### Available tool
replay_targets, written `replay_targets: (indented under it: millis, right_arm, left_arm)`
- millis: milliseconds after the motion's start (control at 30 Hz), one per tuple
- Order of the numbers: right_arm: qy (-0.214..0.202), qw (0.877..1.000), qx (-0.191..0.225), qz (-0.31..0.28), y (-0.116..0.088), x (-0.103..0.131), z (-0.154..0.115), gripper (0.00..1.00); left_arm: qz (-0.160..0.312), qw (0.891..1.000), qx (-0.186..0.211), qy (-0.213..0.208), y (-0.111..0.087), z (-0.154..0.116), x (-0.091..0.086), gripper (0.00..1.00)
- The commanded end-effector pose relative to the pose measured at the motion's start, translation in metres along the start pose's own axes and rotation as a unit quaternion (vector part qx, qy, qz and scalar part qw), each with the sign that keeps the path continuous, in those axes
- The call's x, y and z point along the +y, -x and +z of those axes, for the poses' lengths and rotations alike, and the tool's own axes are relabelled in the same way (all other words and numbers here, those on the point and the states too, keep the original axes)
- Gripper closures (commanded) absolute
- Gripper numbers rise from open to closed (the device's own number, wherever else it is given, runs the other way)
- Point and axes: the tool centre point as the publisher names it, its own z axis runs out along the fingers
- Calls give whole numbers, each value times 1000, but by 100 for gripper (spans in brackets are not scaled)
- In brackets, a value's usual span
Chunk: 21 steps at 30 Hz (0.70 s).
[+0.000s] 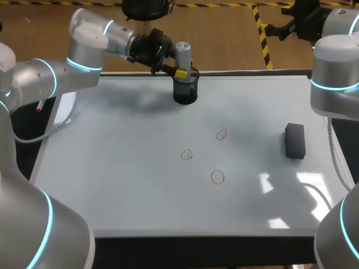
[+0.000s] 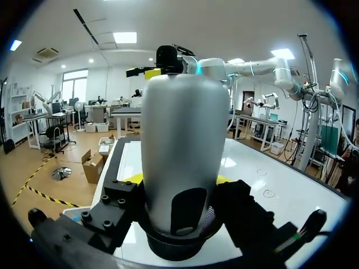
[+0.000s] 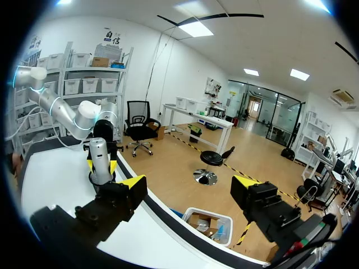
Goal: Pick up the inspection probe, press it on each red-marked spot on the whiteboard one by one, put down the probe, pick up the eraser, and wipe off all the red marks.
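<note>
1 end effector [image 2: 179,180], left, grips probe [image 2: 180,134].

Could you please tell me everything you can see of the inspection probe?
The probe is a stout, matte silver-grey cylinder with a rounded top and a dark oval patch near its base. It stands upright with its lower end in a dark mesh cup at the whiteboard's far edge. The left end effector grips it just above the cup's rim, with a yellow-tipped finger on each side. Nothing else touches it.
</note>
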Motion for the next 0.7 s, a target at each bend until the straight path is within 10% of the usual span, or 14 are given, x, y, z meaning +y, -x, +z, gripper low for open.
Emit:
replay_targets:
  millis: [33,700]
  right_arm:
    - [0,1000,0,0,0,0,0,0]
    - [0,1000,0,0,0,0,0,0]
  left_arm:
    - [2,1000,6,-3,3,-1,0,100]
    - [14,1000,-1,-20,-4,-4,-16,100]
